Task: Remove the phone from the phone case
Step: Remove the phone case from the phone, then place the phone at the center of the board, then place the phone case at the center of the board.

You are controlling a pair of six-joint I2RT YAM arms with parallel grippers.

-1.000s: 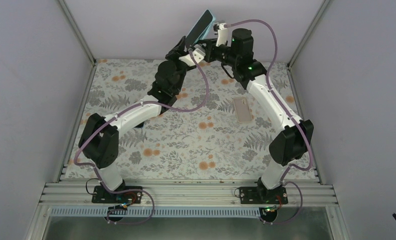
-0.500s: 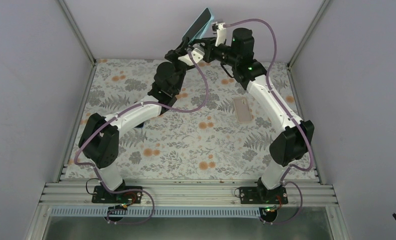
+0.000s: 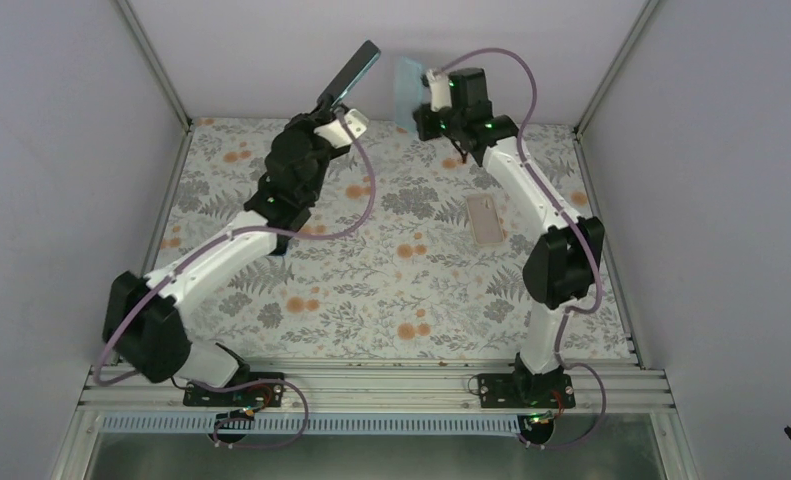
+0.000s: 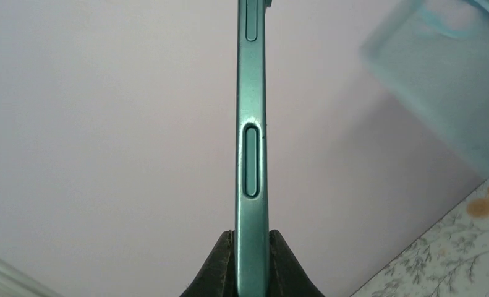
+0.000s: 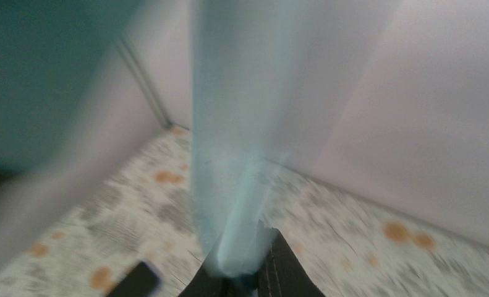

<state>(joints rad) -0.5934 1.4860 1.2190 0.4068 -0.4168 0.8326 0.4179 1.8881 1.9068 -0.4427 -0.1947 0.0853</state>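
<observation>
Evidently freed, the slim teal phone [image 4: 251, 154] stands edge-on, clenched in the left gripper [image 4: 251, 250]. Off to its side, the right gripper [image 5: 245, 263] grasps the translucent pale-blue case [image 5: 229, 124], well apart.

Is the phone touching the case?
Apart. The top view shows bare wall between the phone, held up on the left, and the case on the right.

two white arms [image 3: 216, 262] with black joints [image 3: 147, 332], purple cables [image 3: 373, 190], small green lights [image 3: 488, 124].
</observation>
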